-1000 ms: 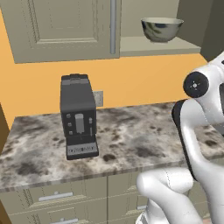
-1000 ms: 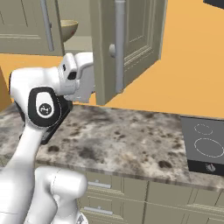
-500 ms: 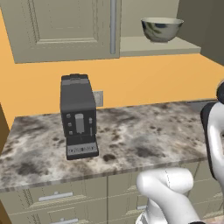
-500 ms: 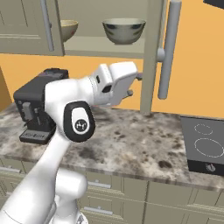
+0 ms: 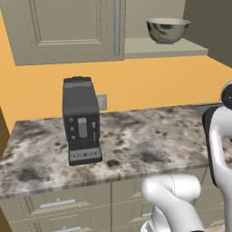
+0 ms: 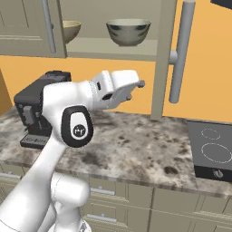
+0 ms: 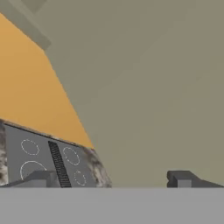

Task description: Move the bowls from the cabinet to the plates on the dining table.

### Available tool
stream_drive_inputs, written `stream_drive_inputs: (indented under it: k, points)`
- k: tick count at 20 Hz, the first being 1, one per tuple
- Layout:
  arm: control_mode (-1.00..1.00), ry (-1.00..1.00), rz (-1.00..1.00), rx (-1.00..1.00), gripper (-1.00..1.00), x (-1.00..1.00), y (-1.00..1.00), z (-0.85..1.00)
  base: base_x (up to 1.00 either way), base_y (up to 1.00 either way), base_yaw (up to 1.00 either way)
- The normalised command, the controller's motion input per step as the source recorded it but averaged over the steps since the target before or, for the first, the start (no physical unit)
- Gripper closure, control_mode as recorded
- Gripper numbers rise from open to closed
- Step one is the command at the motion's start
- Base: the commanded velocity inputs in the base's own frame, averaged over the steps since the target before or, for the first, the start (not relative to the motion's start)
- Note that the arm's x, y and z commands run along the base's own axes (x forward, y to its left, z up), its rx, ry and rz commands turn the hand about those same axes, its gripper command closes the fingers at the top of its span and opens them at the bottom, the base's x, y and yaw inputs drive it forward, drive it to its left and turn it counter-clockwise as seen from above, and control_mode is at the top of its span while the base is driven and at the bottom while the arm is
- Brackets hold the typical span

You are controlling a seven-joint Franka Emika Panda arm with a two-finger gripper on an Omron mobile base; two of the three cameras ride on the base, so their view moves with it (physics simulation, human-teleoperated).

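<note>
Kitchen counter [image 6: 136,149] ran along an orange wall, with the cabinet [image 6: 163,54] open above it. Both bowls sat on its shelf [image 6: 90,45]: the marbled grey bowl [image 6: 128,31] near the middle, the olive-tan bowl [image 6: 71,31] further left, half hidden behind the closed door [image 6: 27,27]. From the left base view I saw the grey bowl [image 5: 167,30] near the shelf's front edge.

Gripper [image 6: 133,88] hung below the shelf, roughly under the grey bowl, jaws spread wide with nothing between them. Hand view showed the two fingertips [image 7: 183,178] well apart, pointed at the open cabinet door [image 6: 165,59] and the cooktop [image 7: 48,159] beyond (so aimed sideways, not at a bowl).

My read: step in hand was reaching for the first bowl, task barely started. To do it well I'd have lifted the hand above shelf level, swung it toward the grey bowl, then pinched one wall of the rim, one finger inside and one outside. Main risks looked like clipping the shelf lip or the door handle [image 6: 181,50] on the way up.

Coffee machine [image 5: 80,120] stood off to the left, clear of the path. Couldn't see plates or dining table from here.
</note>
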Motion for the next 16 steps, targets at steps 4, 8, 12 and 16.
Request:
stream_drive_inputs:
  k: [4, 8, 12, 16]
  points:
    - [-1.0, 0.0, 0.08, 0.3, -1.0, 0.0, 0.48, 0.16, 0.0, 0.0, 0.0]
    - [-1.0, 0.0, 0.13, 0.35, -1.0, 0.02, 0.32, 0.23, 0.0, 0.0, 0.0]
    - [-1.0, -0.02, 0.14, 0.33, -1.0, 0.0, 0.39, 0.26, 0.0, 0.0, 0.0]
    - [-1.0, -0.02, 0.14, 0.3, -1.0, 0.0, 0.37, 0.21, 0.0, 0.0, 0.0]
